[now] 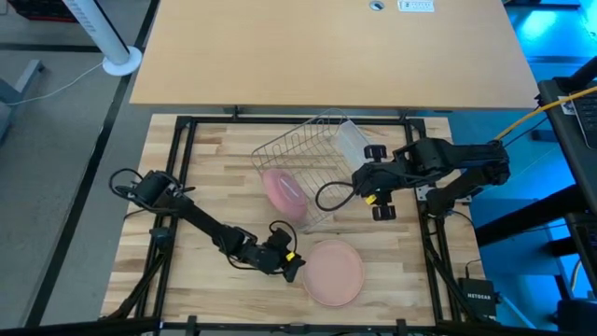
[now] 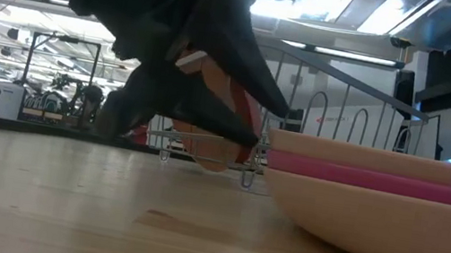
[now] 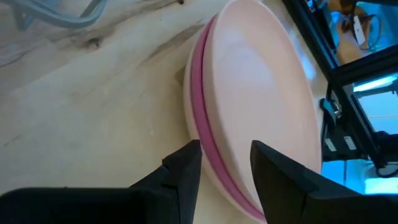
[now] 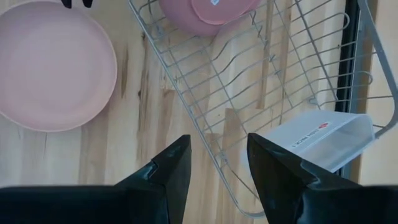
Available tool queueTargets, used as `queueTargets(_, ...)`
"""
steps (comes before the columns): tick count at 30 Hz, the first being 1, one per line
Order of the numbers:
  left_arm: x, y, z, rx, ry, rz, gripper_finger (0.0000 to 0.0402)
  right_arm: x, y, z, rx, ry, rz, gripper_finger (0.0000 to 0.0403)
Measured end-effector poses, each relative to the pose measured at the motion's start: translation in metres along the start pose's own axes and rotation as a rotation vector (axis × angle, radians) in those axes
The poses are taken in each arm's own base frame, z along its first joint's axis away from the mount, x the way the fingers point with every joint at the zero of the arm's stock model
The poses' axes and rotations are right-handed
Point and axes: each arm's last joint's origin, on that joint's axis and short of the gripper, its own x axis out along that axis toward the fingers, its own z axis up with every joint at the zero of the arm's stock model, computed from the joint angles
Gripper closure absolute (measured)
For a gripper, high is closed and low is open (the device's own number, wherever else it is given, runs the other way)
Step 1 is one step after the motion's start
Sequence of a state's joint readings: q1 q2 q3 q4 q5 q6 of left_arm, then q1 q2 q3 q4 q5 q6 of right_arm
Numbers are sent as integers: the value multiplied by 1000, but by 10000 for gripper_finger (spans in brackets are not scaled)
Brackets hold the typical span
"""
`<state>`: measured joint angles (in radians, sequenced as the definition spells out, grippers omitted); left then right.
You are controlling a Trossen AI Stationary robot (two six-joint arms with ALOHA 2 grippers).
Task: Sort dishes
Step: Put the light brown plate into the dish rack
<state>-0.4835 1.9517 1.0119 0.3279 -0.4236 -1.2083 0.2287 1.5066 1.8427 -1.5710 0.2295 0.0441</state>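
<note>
Stacked plates point(image 2: 395, 203) sit nearest the low camera, on the table point(image 1: 215, 187) front right: peach over pink. Left gripper point(image 3: 225, 163) jaws open, straddling the rim; we should slide under the top plate only. Right gripper point(image 4: 217, 165) open above the rack point(image 4: 249, 93). Only its wrist view shows another plate point(image 4: 205, 12) racked.

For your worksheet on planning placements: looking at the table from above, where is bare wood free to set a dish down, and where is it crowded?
Free: the wood between the silver wire rack and the table's left edge, and the strip right of the stacked round plastic plates. Crowded: the middle, where the left end effector sits at the stack's rim and the right end effector is by the rack.
</note>
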Motion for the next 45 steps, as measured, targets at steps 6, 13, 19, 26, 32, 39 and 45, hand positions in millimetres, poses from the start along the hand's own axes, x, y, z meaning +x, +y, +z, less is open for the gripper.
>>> queueTargets(6,3,1,-2,-9,4,11,271,0,0,0,0,0,-7,242)
queueTargets(13,16,-11,-1,46,4,20,271,0,0,0,0,0,-10,242)
queueTargets(19,16,-4,-1,25,41,141,273,0,0,0,1,0,-10,242)
queueTargets(26,16,-6,0,43,39,130,334,0,0,0,1,-1,-15,242)
queueTargets(32,17,-13,2,99,36,115,395,0,-1,0,2,-1,-21,242)
queueTargets(39,17,-14,2,101,38,110,397,0,-1,0,3,-1,-21,242)
queueTargets(45,17,-14,2,103,39,111,395,0,0,0,3,0,5,242)
